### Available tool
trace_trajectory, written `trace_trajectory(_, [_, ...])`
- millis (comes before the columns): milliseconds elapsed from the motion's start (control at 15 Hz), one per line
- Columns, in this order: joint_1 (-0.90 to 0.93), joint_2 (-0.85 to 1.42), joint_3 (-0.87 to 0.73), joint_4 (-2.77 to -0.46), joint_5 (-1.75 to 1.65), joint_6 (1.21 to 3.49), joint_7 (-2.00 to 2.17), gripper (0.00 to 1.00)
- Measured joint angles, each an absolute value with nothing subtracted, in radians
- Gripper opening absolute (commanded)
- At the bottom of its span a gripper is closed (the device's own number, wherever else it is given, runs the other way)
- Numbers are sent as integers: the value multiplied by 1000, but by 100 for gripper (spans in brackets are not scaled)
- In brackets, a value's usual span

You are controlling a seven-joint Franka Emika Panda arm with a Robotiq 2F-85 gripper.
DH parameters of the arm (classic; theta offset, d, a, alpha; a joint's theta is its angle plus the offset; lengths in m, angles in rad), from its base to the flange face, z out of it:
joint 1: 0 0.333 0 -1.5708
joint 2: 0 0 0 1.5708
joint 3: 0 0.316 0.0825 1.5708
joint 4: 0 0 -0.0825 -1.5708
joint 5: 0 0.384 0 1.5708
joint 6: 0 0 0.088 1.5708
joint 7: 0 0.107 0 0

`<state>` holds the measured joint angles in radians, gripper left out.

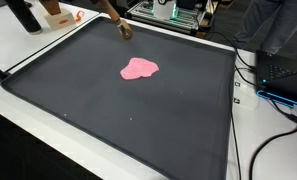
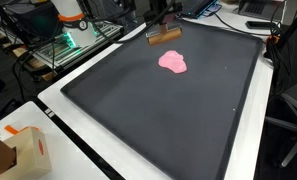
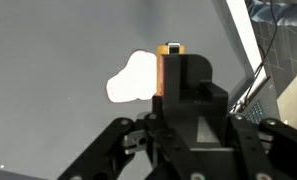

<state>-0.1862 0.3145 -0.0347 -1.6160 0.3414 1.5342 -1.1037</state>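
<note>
A pink flattened piece of dough (image 1: pixel 140 68) lies on the far half of a black mat (image 1: pixel 108 110); it also shows as the pink dough (image 2: pixel 172 61), and looks pale in the wrist view (image 3: pixel 131 80). My gripper (image 2: pixel 164 20) is at the mat's far edge, shut on a brown wooden cylindrical object (image 2: pixel 164 36), perhaps a small rolling pin. That object (image 1: pixel 126 31) hangs well above the mat, a short way beyond the dough. In the wrist view the gripper (image 3: pixel 178 100) holds the object (image 3: pixel 169 65) upright, its orange edge next to the dough. The fingertips are in front of the object.
The mat (image 2: pixel 158 120) covers a white table (image 1: pixel 28 120). Cables and a dark device (image 1: pixel 286 78) lie beside the mat. A cardboard box (image 2: pixel 18 150) sits on a table corner. A rack with green lights (image 2: pixel 73 38) stands behind.
</note>
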Motion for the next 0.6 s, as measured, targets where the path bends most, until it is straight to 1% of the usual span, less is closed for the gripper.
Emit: trace_trajectory(600, [-324,476,-62,-1504,573,1503,-992,23])
